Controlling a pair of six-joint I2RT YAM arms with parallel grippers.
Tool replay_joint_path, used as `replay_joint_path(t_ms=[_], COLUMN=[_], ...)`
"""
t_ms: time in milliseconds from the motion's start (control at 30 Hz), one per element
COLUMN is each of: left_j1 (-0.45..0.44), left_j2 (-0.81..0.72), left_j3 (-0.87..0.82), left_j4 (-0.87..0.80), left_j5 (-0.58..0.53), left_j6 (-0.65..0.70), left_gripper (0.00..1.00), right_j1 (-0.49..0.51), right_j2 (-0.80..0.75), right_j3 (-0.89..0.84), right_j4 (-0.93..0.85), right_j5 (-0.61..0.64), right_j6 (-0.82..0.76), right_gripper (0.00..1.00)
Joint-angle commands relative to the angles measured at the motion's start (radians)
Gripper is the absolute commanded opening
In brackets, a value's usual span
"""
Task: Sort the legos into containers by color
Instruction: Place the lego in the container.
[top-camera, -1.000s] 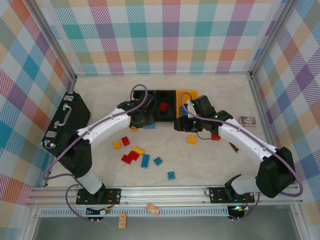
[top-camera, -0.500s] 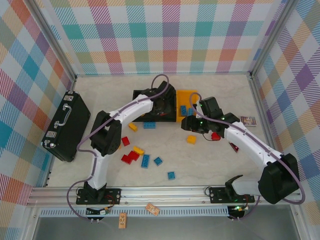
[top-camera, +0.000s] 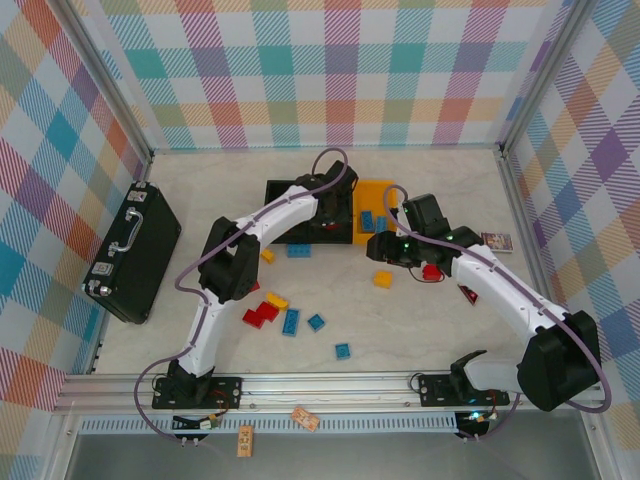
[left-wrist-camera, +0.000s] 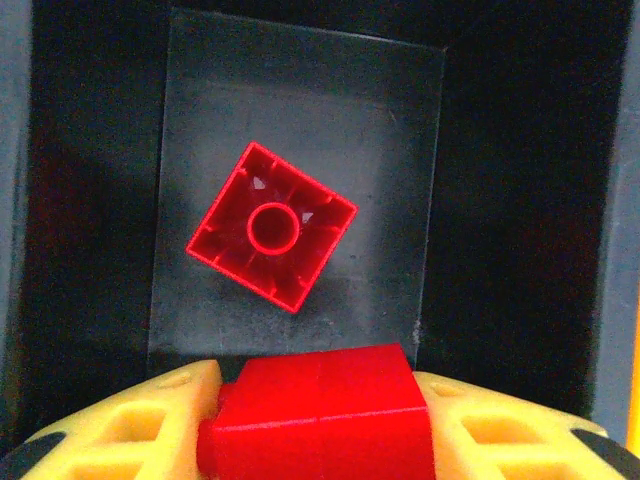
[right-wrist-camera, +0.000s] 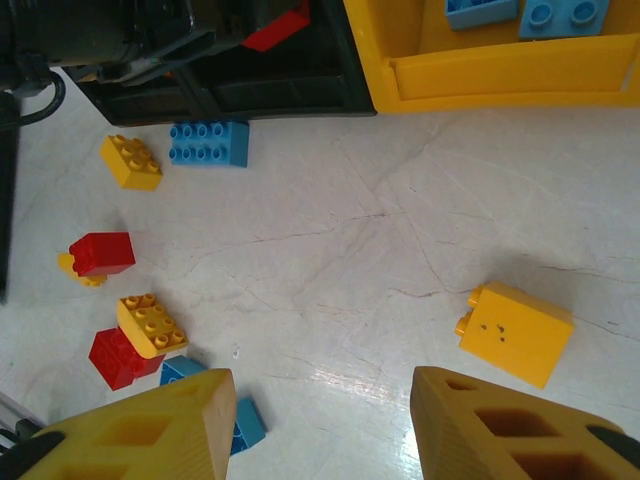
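left fingers (left-wrist-camera: 150, 420) are opening to let go of a red lego (left-wrist-camera: 318, 410) right over the middle black bin (left-wrist-camera: 520, 200). one more red lego (left-wrist-camera: 272, 227) lies upside down on the floor of that bin. right fingers (right-wrist-camera: 500, 425) are spread apart with nothing in them. they hang low over the worktop (right-wrist-camera: 350, 250), near a yellow lego (right-wrist-camera: 515, 332).

i think the job is only partly done. one red is in its bin and a second is ready to drop. two blue legos (top-camera: 372, 221) sit in the yellow-orange bin (top-camera: 378, 190). the other black bin (top-camera: 278, 195) is at the left end of the row, and i cannot tell what is inside it. about ten loose legos (top-camera: 291, 321) in red, yellow and blue are on the worktop and need sorting.

a second ago the left arm was higher up at the near side of the bins. now it is stretched out farther, over the middle one. the right fingers have pulled back a little from the yellow-orange bin. the loose legos look like they lie in the same spots as before.
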Motion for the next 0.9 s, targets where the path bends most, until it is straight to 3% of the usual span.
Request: replay_joint_path(t_ms=[0,367,533,867], left_j1=[-0.012,-0.013,-0.022,-0.064], left_j2=[-0.007,-0.075,-0.126,-0.367], left_j3=[0.041,0.061,0.048,-0.253], left_j4=[-0.032,-0.021,-0.02,0.148], left_j5=[-0.013,-0.004,0.016,0.165], left_j6=[0.023,0.036,0.041,0.083], left_gripper=[0.48,0.59,0.59,0.59], right_j1=[-0.009,-0.017,-0.037,-0.204], right_j2=[-0.028,-0.042,-0.043,0.042], right_j3=[-0.004,-0.002,0.008,0.012], right_j4=[-0.02,-0.045,-0.085,-0.222], right_j5=[0.01,0.048,0.089,0.266], right_j6=[-0.002,0.001,0.012,0.129], right_gripper=[0.5,0.57,0.59,0.73])
